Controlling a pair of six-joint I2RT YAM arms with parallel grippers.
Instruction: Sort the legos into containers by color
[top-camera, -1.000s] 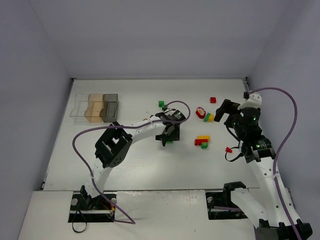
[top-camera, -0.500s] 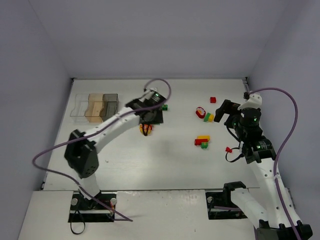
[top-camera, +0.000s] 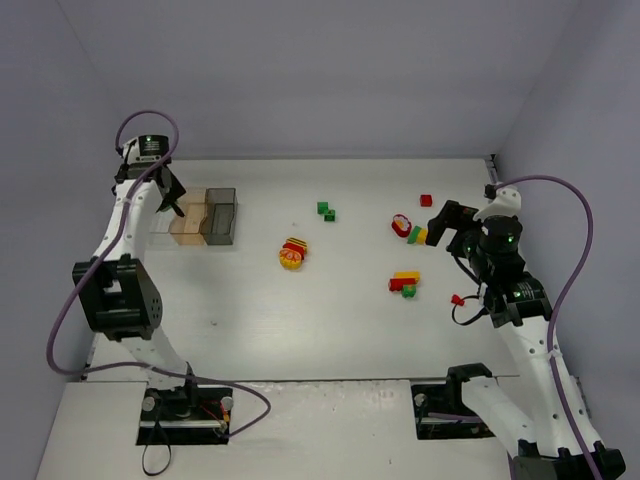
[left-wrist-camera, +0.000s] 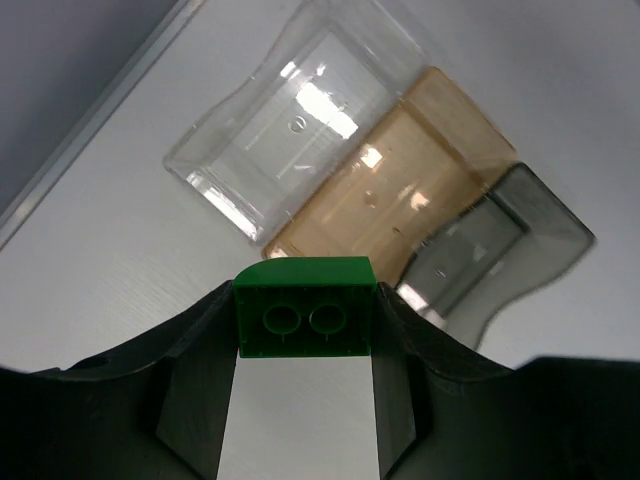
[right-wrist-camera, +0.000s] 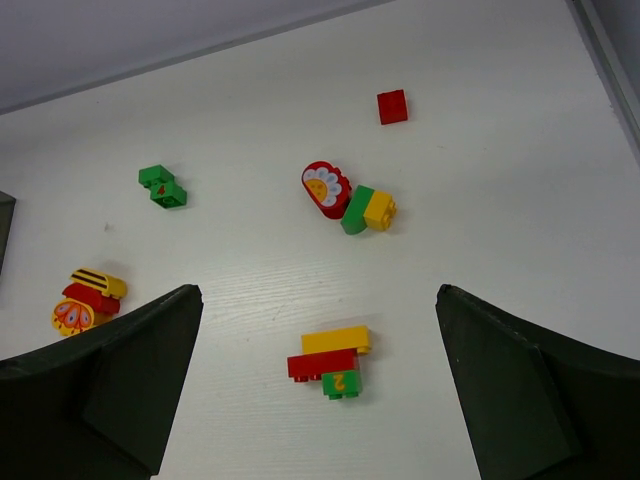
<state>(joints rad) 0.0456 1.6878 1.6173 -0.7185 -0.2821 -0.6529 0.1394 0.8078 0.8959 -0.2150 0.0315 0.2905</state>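
Note:
My left gripper (top-camera: 170, 200) is shut on a green lego brick (left-wrist-camera: 304, 306) and hangs over the table just beside the containers. They form a row: clear box (left-wrist-camera: 290, 130), tan-amber box (left-wrist-camera: 390, 180), smoky grey box (left-wrist-camera: 490, 240), also in the top view (top-camera: 188, 215). All three look empty. My right gripper (right-wrist-camera: 318, 295) is open and empty above a yellow-red-green clump (right-wrist-camera: 332, 360). Other legos lie loose: a green pair (right-wrist-camera: 162, 186), a red brick (right-wrist-camera: 392, 106), a red flower piece with green and yellow bricks (right-wrist-camera: 350, 200), and a yellow-red clump (right-wrist-camera: 85, 300).
The table's raised back edge (top-camera: 320, 157) runs behind the containers. The left wall stands close to the clear box. The right arm (top-camera: 505, 290) stands over the right side, its purple cable looping out to the right.
My left arm has swung from the table's middle to the far left by the containers, carrying the green brick. The yellow-red clump stays behind at the centre. The right arm has not moved.

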